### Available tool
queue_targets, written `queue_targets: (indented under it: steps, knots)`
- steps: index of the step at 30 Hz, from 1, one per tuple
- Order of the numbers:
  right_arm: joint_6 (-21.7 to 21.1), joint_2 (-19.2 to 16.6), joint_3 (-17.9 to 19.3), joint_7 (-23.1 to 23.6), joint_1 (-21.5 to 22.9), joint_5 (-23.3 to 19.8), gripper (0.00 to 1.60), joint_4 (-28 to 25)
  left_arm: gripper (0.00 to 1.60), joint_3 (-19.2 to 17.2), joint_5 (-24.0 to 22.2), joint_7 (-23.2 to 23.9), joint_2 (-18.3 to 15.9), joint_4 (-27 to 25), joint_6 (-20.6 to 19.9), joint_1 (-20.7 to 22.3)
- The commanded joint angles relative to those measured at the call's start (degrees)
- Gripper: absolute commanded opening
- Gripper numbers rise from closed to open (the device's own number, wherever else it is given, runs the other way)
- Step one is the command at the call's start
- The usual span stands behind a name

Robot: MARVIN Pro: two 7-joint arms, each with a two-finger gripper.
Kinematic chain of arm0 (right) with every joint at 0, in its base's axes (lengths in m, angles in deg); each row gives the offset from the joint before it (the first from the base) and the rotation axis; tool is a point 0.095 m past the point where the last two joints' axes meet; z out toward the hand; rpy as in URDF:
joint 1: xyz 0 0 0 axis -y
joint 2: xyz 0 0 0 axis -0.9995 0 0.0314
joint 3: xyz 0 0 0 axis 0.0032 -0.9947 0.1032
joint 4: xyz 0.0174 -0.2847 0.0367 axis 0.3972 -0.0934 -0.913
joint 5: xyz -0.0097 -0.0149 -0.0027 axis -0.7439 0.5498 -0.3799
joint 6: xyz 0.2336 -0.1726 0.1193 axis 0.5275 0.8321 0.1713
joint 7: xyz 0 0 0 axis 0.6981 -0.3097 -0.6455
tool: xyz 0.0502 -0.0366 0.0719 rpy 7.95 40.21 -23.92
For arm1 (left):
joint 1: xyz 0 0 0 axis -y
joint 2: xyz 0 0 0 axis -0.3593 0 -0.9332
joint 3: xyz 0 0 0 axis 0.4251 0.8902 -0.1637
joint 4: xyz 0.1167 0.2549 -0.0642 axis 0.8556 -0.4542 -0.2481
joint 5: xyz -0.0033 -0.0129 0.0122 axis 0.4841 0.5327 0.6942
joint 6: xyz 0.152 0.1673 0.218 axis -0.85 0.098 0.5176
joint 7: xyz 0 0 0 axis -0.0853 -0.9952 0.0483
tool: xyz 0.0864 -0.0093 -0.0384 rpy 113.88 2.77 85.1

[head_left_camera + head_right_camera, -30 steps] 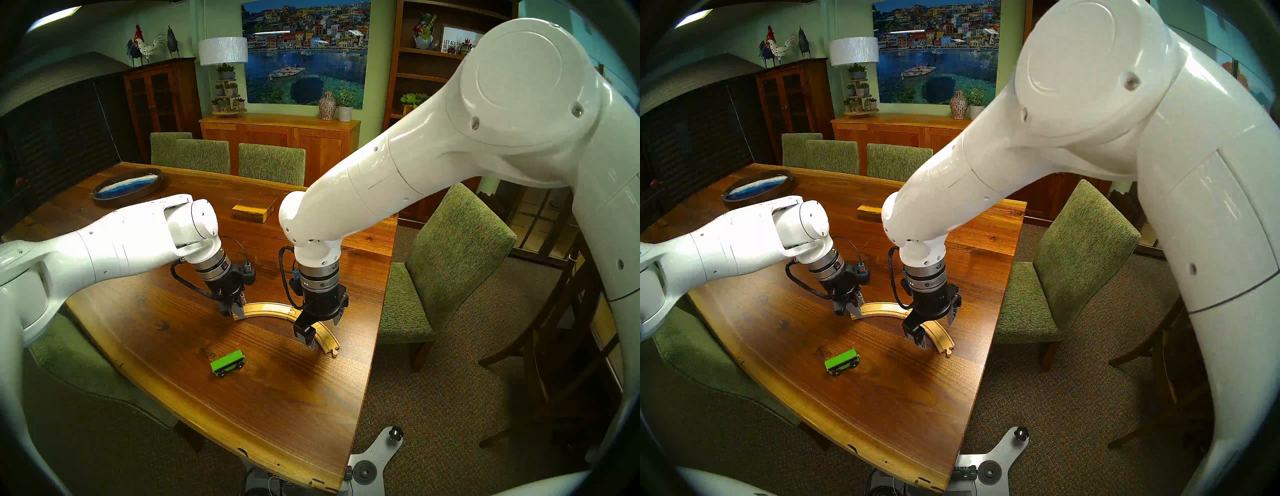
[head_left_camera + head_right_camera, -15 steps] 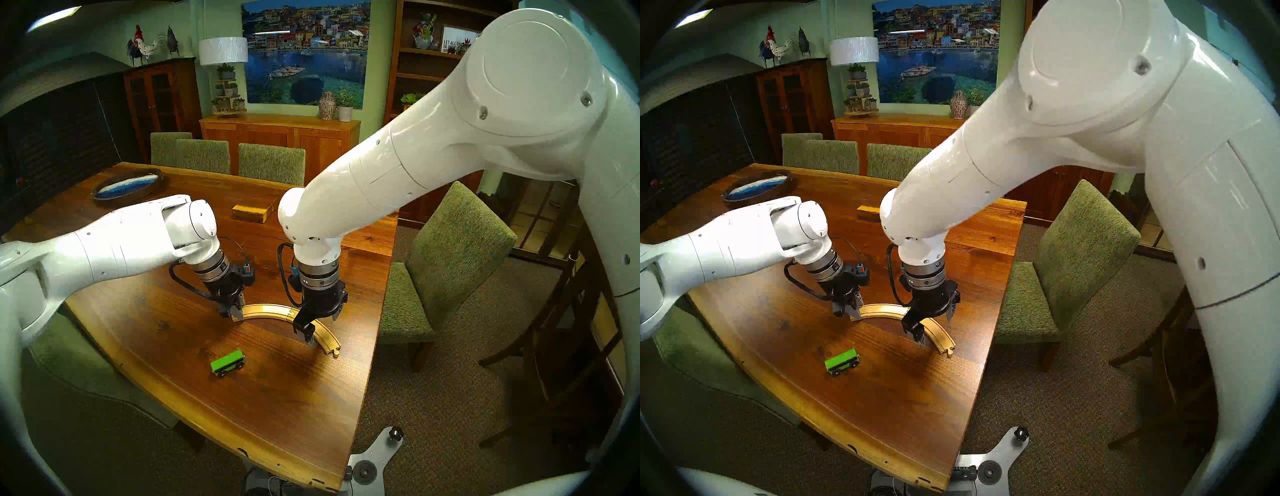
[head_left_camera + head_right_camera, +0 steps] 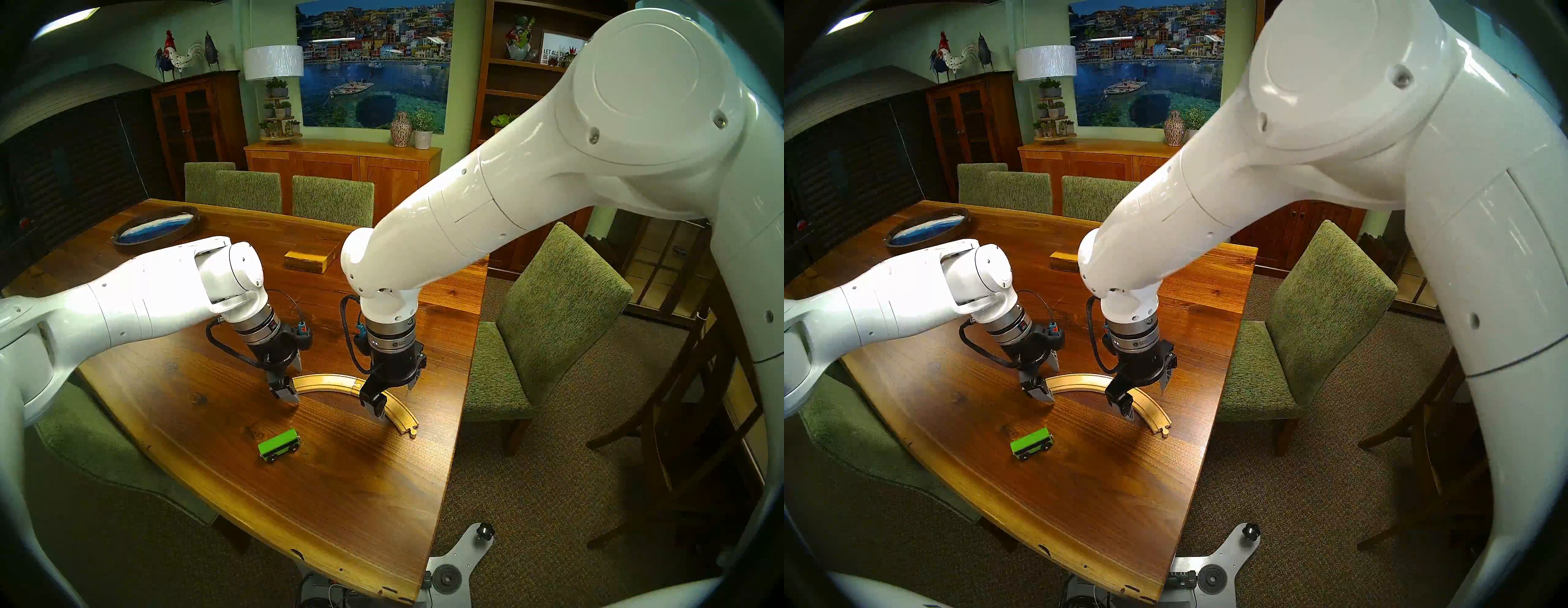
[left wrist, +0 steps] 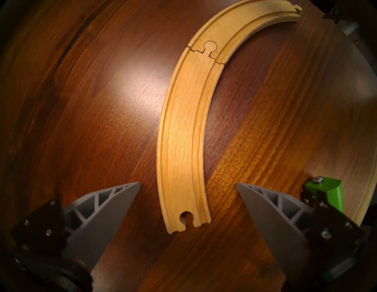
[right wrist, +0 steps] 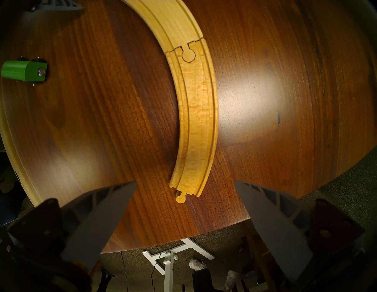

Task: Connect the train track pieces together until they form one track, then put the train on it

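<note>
Two curved pale wooden train track pieces lie joined as one track [image 3: 326, 379] on the table [image 3: 339, 488], peg seated in hole at the joint [image 4: 210, 48]. My left gripper [image 4: 188, 183] is open, a finger on either side of the track's hole end without touching it. My right gripper [image 5: 185, 181] is open over the other piece [image 5: 197, 122], near its free peg end. The green train [image 3: 279, 444] stands on the table in front of the arc, apart from it and from both grippers. It also shows in the right wrist view as the train [image 5: 22, 71].
A rectangular wooden block [image 3: 309, 259] lies further back on the table, and an oval tray [image 3: 157, 229] sits at the far left. The table's right edge and a green chair [image 3: 551, 318] are close beside the track's peg end.
My left gripper has opened and let go of the track's left end. The track, the train and my right gripper stay where they were.
</note>
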Motion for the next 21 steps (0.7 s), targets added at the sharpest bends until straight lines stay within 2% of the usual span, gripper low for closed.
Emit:
queue_targets:
  steps: [1, 8, 9, 11, 12, 16, 17, 21]
  knots:
    - [-0.21, -0.57, 0.25, 0.04, 1.55, 0.04, 1.6, 0.46, 1.6, -3.24, -1.26, 2.42, -5.74, -5.88, -0.45, 4.87]
    - [-0.25, -0.6, 0.31, -0.1, 1.51, 0.02, 1.6, 0.46, 1.6, -4.39, -1.08, 4.72, -11.78, -13.68, -2.99, 6.71]
    - [-0.25, -0.6, 0.31, -0.11, 1.51, 0.02, 1.6, 0.46, 1.6, -4.35, -0.85, 5.54, -11.02, -13.14, -3.46, 6.93]
    - [-0.27, -0.62, 0.33, -0.14, 1.51, 0.01, 1.6, 0.46, 1.6, -4.55, -0.86, 6.19, -13.6, -16.35, -4.67, 7.27]
    - [-0.27, -0.62, 0.34, -0.16, 1.5, 0.01, 1.6, 0.46, 1.6, -4.43, -0.49, 6.98, -13.49, -16.7, -5.38, 7.51]
    - [-0.28, -0.63, 0.36, -0.23, 1.46, -0.01, 1.6, 0.48, 1.6, -4.12, -0.29, 8.56, -17.27, -21.64, -7.55, 8.12]
    - [-0.29, -0.63, 0.37, -0.25, 1.45, -0.01, 1.6, 0.48, 1.6, -3.91, -0.16, 9.03, -16.34, -21.09, -8.06, 8.31]
    - [-0.29, -0.63, 0.39, -0.33, 1.4, -0.02, 1.6, 0.5, 1.6, -3.5, -0.58, 7.84, -19.62, -25.48, -9.42, 8.53]
